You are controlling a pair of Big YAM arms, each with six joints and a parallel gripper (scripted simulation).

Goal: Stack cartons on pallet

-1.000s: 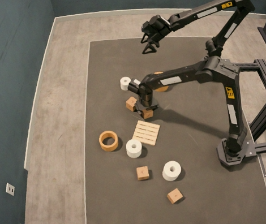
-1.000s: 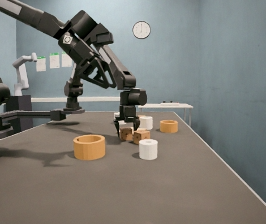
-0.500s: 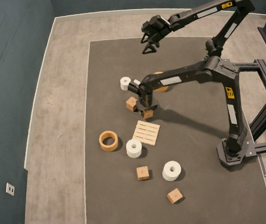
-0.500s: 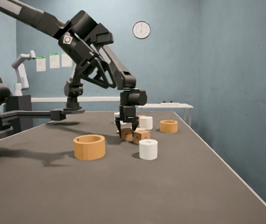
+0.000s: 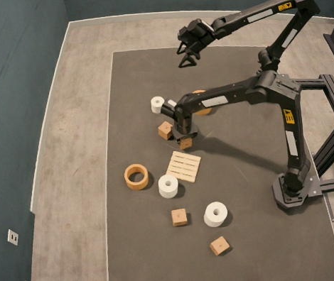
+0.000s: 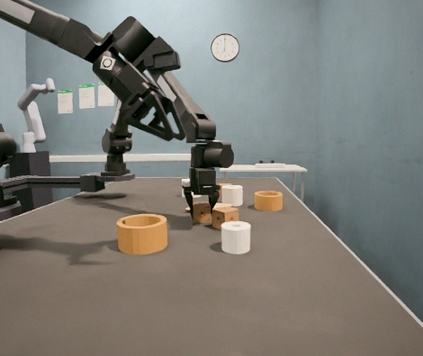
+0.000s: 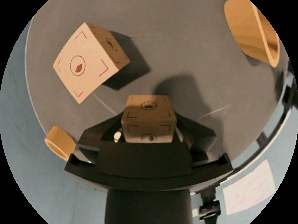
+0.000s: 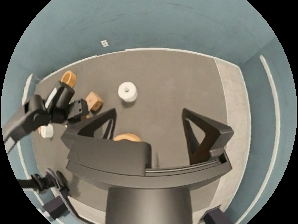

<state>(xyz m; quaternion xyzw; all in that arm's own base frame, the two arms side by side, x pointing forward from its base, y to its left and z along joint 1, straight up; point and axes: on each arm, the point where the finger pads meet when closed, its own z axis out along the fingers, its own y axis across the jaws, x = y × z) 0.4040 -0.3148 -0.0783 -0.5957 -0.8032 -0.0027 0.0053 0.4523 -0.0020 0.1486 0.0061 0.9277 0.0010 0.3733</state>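
Note:
My left gripper points down, shut on a brown carton at table height beside the pallet. Its fingers touch two opposite sides; printed marks show on the carton, but its underside is hidden. A second carton stands close by. A third carton and a fourth carton stand beyond the pallet. The pallet bears no carton. My right gripper is open, empty and raised.
A white roll stands against or very near the pallet's edge. Another roll is between the far cartons, and a small roll is near the second carton. Orange rings stand on either side.

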